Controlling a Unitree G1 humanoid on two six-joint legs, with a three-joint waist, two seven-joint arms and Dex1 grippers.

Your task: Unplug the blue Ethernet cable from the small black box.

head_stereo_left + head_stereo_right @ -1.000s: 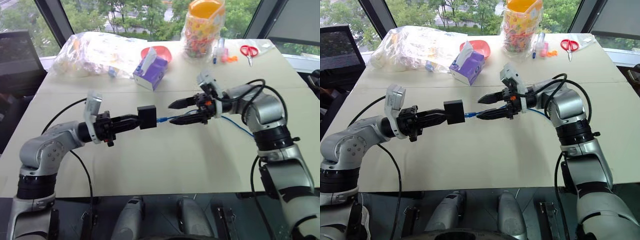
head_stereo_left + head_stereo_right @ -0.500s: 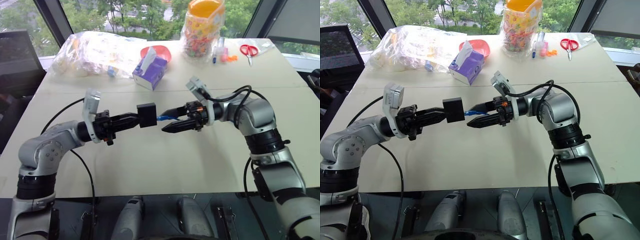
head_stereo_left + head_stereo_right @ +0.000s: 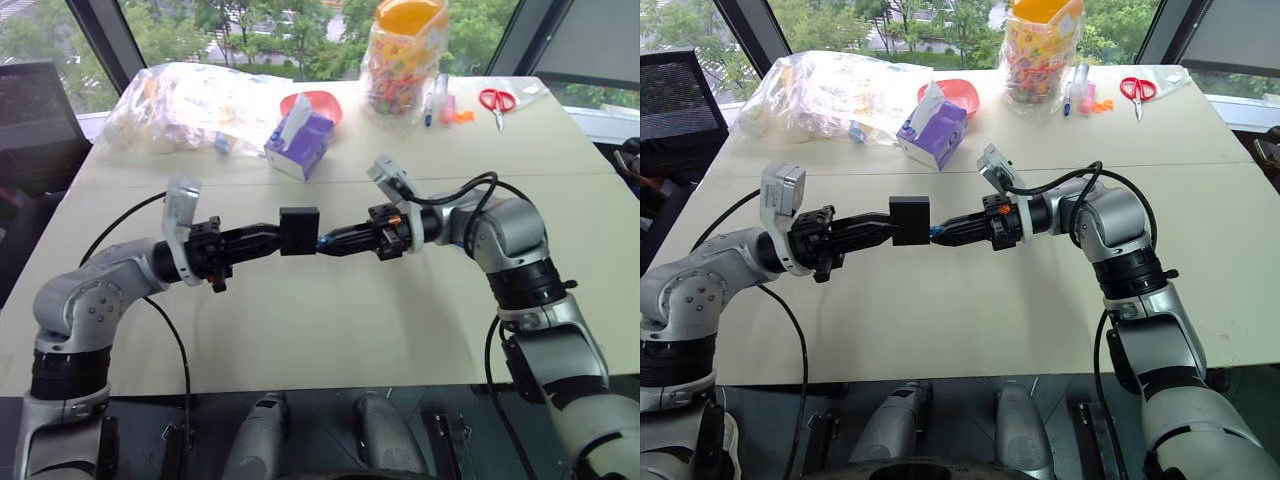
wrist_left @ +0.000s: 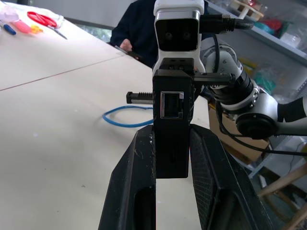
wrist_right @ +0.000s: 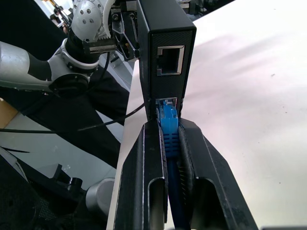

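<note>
Two grips are set above the tabletop (image 3: 330, 330): our left gripper (image 3: 268, 240) clamps the small black box (image 3: 299, 231), our right gripper (image 5: 170, 143) pinches the blue Ethernet cable (image 5: 168, 125) at its still-seated plug; we judge pulling straight apart comes next.

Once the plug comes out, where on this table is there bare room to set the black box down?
The near half of the table, below both arms, is bare. The far edge is crowded: plastic bag, purple tissue box, candy jar, scissors. The blue Ethernet cable lies under the right arm.
</note>
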